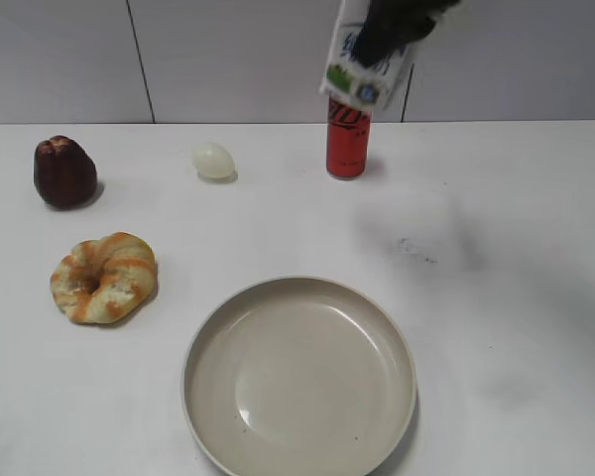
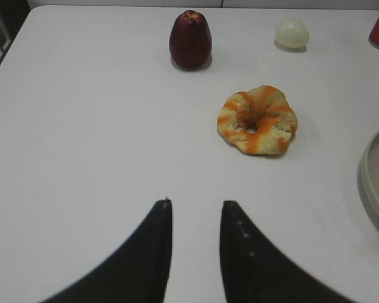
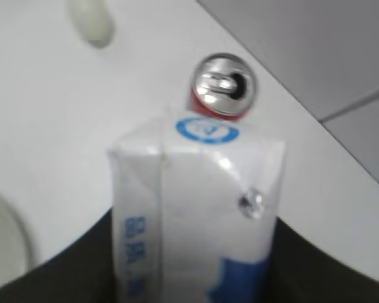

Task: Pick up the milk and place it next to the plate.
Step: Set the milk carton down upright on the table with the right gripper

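Top of the exterior frame, right of centre: one small white gable-top milk carton with blue lettering (image 1: 365, 61), tilted, lifted clear of the white table (image 1: 496, 258), clamped in the dark right tool (image 1: 392, 28), directly above one red can (image 1: 348, 142). Bottom centre: one wide round beige plate with raised rim (image 1: 299, 378), well apart from the carton. Left side: one dark red apple, one orange-streaked ring pastry (image 1: 104, 278), one pale egg (image 1: 213, 160). Left tool (image 2: 196, 218) spread apart, holding nothing, high above bare table.
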